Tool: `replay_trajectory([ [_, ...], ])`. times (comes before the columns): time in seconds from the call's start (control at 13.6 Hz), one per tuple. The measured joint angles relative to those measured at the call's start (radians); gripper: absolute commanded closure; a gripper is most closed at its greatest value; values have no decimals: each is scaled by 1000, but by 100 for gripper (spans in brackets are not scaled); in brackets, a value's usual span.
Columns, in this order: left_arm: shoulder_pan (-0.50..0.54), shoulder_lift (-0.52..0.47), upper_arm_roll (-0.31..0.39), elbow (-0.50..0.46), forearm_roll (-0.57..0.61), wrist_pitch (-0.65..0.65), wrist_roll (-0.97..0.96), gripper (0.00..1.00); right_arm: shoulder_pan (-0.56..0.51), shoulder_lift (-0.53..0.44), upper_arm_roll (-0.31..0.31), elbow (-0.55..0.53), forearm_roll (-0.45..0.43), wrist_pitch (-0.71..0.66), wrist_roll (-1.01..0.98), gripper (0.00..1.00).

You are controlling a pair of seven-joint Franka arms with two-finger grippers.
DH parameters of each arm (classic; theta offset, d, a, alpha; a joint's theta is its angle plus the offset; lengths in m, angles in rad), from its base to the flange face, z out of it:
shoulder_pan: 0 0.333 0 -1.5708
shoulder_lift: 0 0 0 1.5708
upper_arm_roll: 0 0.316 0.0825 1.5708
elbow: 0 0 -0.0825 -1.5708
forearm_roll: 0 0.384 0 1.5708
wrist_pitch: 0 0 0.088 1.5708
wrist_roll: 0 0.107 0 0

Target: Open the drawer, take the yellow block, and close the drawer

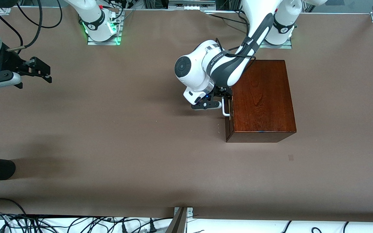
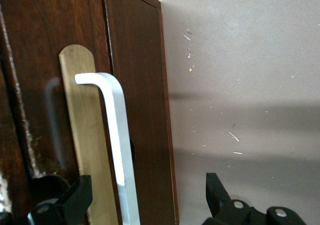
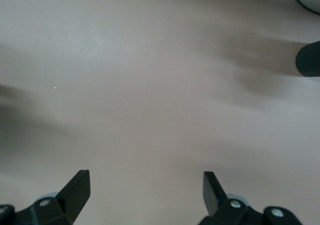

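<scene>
Brown table (image 1: 108,145) carries the wooden box (image 1: 264,97) toward the left arm's end. Drawer (image 1: 228,124) sits closed. Left gripper (image 2: 150,197) straddles the white handle (image 2: 117,140), fingers spread, not clamped. Right gripper (image 3: 145,192) waits over bare table, open, empty.

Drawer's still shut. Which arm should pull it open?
Left. The left gripper is open at the drawer front, its fingers either side of the white handle. The right gripper waits open over bare table at the right arm's end.
</scene>
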Motion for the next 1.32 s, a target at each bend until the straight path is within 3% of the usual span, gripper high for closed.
replay_trajectory([
  [0.66, -4, 31, 0, 0, 0, 66, -43, 0, 0, 0, 0, 0, 0, 0, 0, 0],
  [1.32, -46, 30, 0, 17, -50, 220, -116, 0, 0, 0, 0, 0, 0, 0, 0, 0],
])
